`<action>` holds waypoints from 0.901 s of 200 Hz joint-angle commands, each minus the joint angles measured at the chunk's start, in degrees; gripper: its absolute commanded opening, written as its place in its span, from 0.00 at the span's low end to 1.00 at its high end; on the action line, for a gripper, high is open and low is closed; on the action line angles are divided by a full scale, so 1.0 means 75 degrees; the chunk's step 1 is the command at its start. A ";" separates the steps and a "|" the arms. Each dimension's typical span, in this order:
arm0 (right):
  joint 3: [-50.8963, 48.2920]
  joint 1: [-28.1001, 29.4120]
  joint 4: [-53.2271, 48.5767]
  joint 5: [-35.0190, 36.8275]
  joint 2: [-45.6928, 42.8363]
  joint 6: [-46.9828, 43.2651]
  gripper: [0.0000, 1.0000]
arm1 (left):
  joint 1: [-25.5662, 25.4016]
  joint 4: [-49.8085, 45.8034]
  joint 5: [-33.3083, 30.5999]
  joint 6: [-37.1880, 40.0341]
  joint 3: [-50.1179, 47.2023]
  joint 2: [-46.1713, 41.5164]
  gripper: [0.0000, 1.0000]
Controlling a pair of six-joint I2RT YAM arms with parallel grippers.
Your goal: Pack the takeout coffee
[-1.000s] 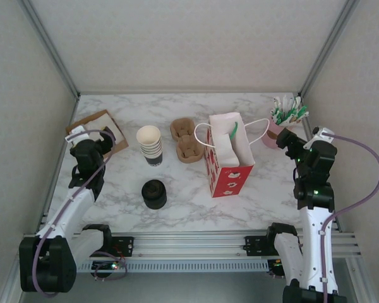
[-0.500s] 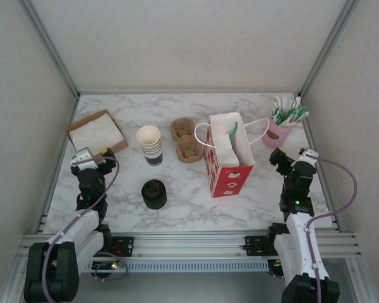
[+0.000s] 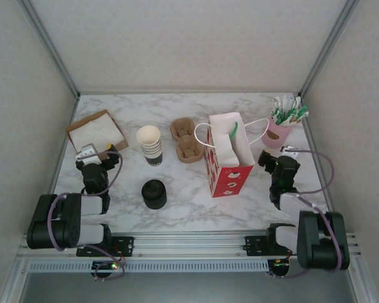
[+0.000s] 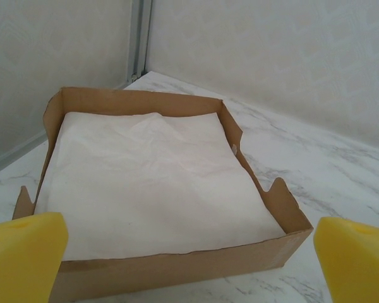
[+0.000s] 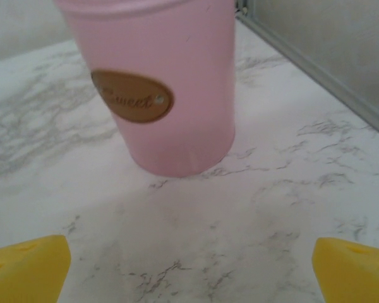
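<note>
We are judging the coffee to be inside the bag [image 3: 227,158] in the middle of the desk [image 3: 196,214], hidden by its walls; our right gripper [image 3: 266,159] is lying nearer, just to its right. Our 2 arms are sitting folded low, left gripper [image 3: 100,155] facing the napkin box [image 3: 95,129], right facing the pink cup [image 3: 273,134], both gaping wide, holding nothing.

Bright, even, diffuse light washes the pale marble table [image 3: 177,203] around the red-and-white bag [image 3: 229,158], with only faint, soft-edged shadows at its foot, while the pink cup [image 5: 177,63] to its right looks slightly blurred in the right wrist view.
</note>
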 commanded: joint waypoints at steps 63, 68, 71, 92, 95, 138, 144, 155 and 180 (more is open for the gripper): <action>0.0670 0.0854 0.2116 0.0198 0.2105 -0.1275 0.99 | 0.0087 0.1647 0.0470 0.0037 -0.0068 0.0742 1.00; 0.0687 0.0853 0.2140 0.0147 0.2167 -0.1293 0.99 | 0.0081 0.1746 0.0497 0.0043 -0.0082 0.0818 1.00; 0.0706 0.0854 0.2144 0.0132 0.2197 -0.1294 0.99 | 0.0081 0.1811 0.0511 0.0040 -0.0098 0.0857 1.00; 0.0912 0.0851 0.2031 0.0139 0.2518 -0.1300 0.99 | 0.0064 0.2068 0.0584 0.0084 -0.0144 0.1063 1.00; 0.0938 0.0852 0.1997 0.0142 0.2541 -0.1301 0.99 | 0.0062 0.2134 0.0604 0.0088 -0.0161 0.1103 1.00; 0.0898 0.0847 0.2101 -0.0316 0.2593 -0.1482 0.99 | -0.0022 0.1672 0.0574 0.0216 0.0187 0.1269 1.00; 0.0905 0.0847 0.2116 -0.0313 0.2609 -0.1470 0.99 | -0.0077 0.1279 0.0633 0.0320 0.0419 0.1308 1.00; 0.0992 0.0767 0.1927 -0.0419 0.2605 -0.1398 0.99 | -0.0363 0.0787 0.0346 0.0593 0.0703 0.1338 0.99; 0.1044 0.0632 0.1781 -0.0648 0.2593 -0.1315 0.99 | -0.0374 0.0777 0.0357 0.0594 0.0710 0.1351 1.00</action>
